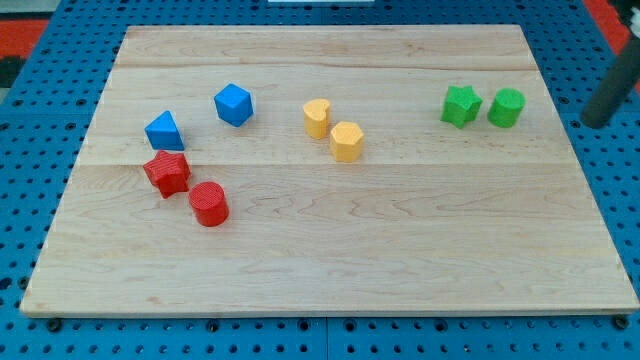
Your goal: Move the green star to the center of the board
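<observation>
The green star [461, 105] lies at the view's upper right of the wooden board [330, 260], touching or nearly touching a green cylinder [506, 108] on its right. My dark rod comes in at the view's right edge, and my tip [593, 120] is just off the board's right edge, to the right of the green cylinder and apart from it.
A yellow heart-like block [317, 117] and a yellow hexagon [347, 141] sit near the upper middle. A blue cube [233, 104] and a blue triangular block [164, 131] sit at the upper left, with a red star [167, 173] and a red cylinder [209, 204] below them.
</observation>
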Tool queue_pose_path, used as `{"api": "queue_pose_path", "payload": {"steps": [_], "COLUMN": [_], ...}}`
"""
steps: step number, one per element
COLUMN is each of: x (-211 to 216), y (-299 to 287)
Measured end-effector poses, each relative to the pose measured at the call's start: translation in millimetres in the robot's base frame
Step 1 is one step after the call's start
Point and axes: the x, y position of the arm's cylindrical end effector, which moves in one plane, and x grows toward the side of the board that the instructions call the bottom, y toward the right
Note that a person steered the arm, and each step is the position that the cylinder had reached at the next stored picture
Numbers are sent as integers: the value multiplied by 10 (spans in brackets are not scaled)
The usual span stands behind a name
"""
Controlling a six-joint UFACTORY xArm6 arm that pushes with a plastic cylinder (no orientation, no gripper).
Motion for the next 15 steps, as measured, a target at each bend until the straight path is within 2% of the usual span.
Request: {"api": "queue_pose_path", "payload": {"steps": [1, 2, 3, 4, 5, 6, 7, 8, 10, 11, 15], "x": [-289, -387, -216, -7, 143, 67, -72, 101, 757, 904, 1029], "y": [-310, -808, -1646, -2105, -2278, -2106, -2175, -2276, -2346, -2346, -3073]}}
